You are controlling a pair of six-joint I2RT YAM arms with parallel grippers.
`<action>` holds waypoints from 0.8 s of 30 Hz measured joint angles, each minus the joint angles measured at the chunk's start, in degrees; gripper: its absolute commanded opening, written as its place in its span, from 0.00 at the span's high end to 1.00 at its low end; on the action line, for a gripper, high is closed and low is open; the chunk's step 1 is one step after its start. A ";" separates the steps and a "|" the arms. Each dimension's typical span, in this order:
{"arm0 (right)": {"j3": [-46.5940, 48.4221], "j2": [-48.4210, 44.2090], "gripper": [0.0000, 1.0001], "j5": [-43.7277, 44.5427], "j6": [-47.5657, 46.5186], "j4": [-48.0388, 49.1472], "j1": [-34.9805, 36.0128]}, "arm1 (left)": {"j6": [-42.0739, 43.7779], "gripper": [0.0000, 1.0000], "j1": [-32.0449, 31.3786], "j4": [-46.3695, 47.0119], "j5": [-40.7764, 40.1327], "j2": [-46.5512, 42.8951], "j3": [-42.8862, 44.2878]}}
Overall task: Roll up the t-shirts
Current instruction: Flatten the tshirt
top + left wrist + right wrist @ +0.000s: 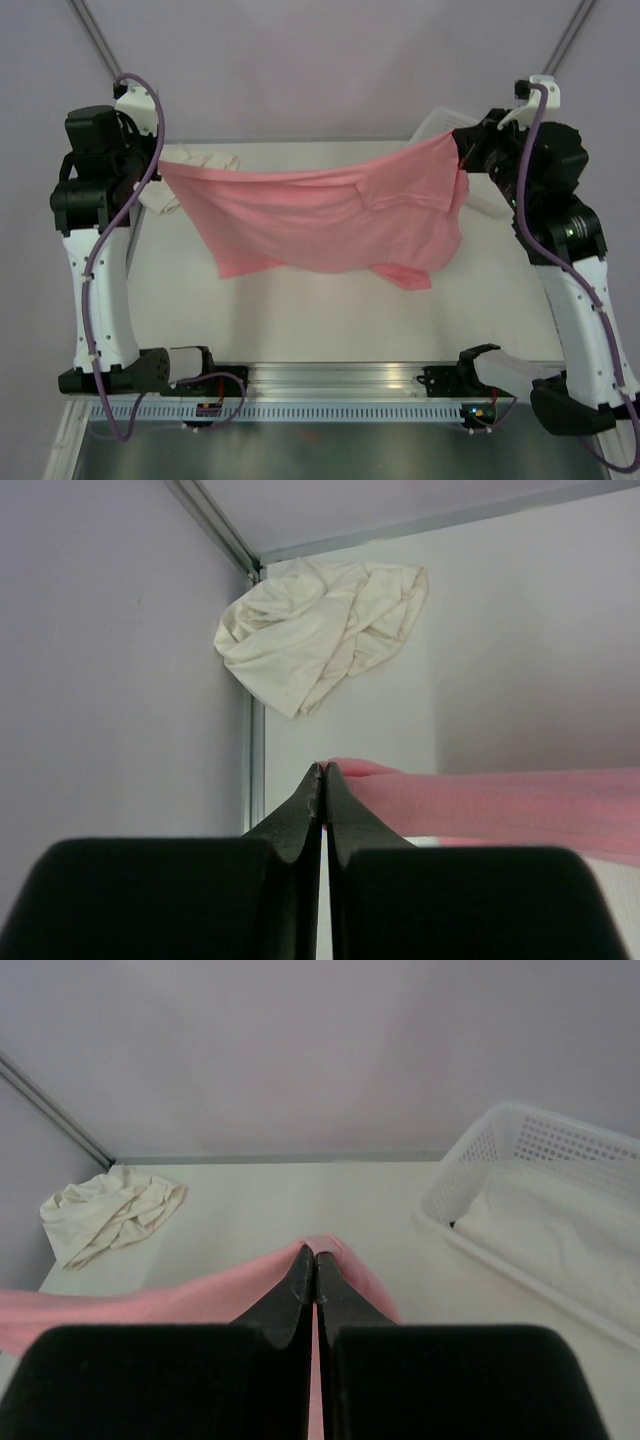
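White table [300,320]: left hand [322,770], right hand [312,1252] clenched on pink tee [320,215] hung between; cream tee [320,630] far-left, basket [480,1155] far-right.

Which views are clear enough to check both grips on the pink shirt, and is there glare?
Top external: soft, even light, no glare, pink t-shirt clear. Left wrist: left hand close, dark and blurred; cream t-shirt sharper. Right wrist: right hand likewise; basket slightly washed out.

Matt pink cloth tee [320,215], perforated plastic basket [545,1175]
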 measured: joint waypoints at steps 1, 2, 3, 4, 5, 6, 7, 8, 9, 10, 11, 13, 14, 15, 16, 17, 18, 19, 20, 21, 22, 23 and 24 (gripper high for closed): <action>1.51 2.91 1.00 -0.33 0.02 0.85 0.00 | -0.04 0.98 0.00 0.07 0.04 1.53 1.49; 3.34 5.81 1.00 -0.66 0.02 1.70 0.00 | -0.13 0.98 0.00 0.17 0.04 2.64 2.71; 5.73 9.20 1.00 -1.03 0.04 2.36 0.00 | -0.44 0.98 0.00 0.31 0.07 3.96 4.15; 8.22 12.74 1.00 -1.42 0.09 3.26 0.00 | -0.66 0.98 0.00 0.46 0.07 5.16 5.62; 10.67 16.24 1.00 -1.73 0.11 4.02 -0.02 | -0.90 0.98 0.00 0.52 0.07 6.38 7.30; 13.68 19.67 1.00 -2.01 0.17 4.02 -0.11 | -1.05 0.98 0.00 0.66 0.02 7.04 8.33; 16.11 22.25 1.00 -2.14 0.24 4.26 -0.17 | -1.22 0.98 0.00 0.85 -0.02 7.72 9.64; 18.80 25.09 1.00 -2.27 0.33 4.42 -0.26 | -1.36 0.98 0.00 1.16 -0.11 8.33 10.78; 22.08 27.91 1.00 -2.38 0.55 3.98 -0.39 | -1.46 0.98 0.00 1.55 -0.26 8.83 11.91; 25.20 30.40 1.00 -2.58 0.83 4.26 -0.57 | -1.55 0.98 0.00 1.99 -0.50 9.16 12.68; 28.02 32.57 1.00 -2.69 1.11 4.42 -0.79 | -1.73 0.98 0.00 2.56 -1.05 9.57 13.44; 33.09 35.85 1.00 -3.06 1.68 4.83 -1.36 | -1.95 0.98 0.00 3.89 -1.86 10.27 14.43; 35.39 37.27 1.00 -3.48 2.19 5.25 -1.77 | -2.08 0.98 0.00 4.55 -2.38 10.60 14.58; 37.68 38.60 1.00 -3.82 2.75 5.70 -2.23 | -2.14 0.98 0.00 5.14 -2.89 11.02 14.69; 38.77 39.26 1.00 -4.09 3.13 6.38 -2.58 | -2.32 0.98 0.00 5.66 -3.21 11.47 14.86; 39.76 39.91 1.00 -4.74 3.80 7.28 -3.21 | -2.38 0.98 0.00 5.97 -3.50 11.91 14.99; 40.26 40.26 1.00 -5.09 4.22 7.82 -3.63 | -2.54 0.98 0.00 6.43 -3.85 12.44 15.06; 40.61 40.59 1.00 -5.46 4.68 8.48 -4.15 | -2.71 0.98 0.00 6.78 -4.09 12.98 15.15; 40.79 40.83 1.00 -5.92 5.03 8.90 -4.70 | -2.86 0.98 0.00 7.04 -4.26 13.51 15.17; 40.92 41.07 1.00 -6.19 5.22 9.11 -5.05 | -3.02 0.98 0.00 7.19 -4.31 13.97 15.17; 40.98 41.27 1.00 -6.43 5.22 9.20 -5.22 | -3.17 0.98 0.00 7.28 -4.33 14.38 15.17; 40.96 41.35 1.00 -6.56 5.20 9.11 -5.42 | -3.23 0.98 0.00 7.39 -4.28 14.73 15.17; 40.96 41.44 1.00 -6.60 5.14 9.07 -5.49 | -3.28 0.98 0.00 7.45 -4.24 14.95 15.17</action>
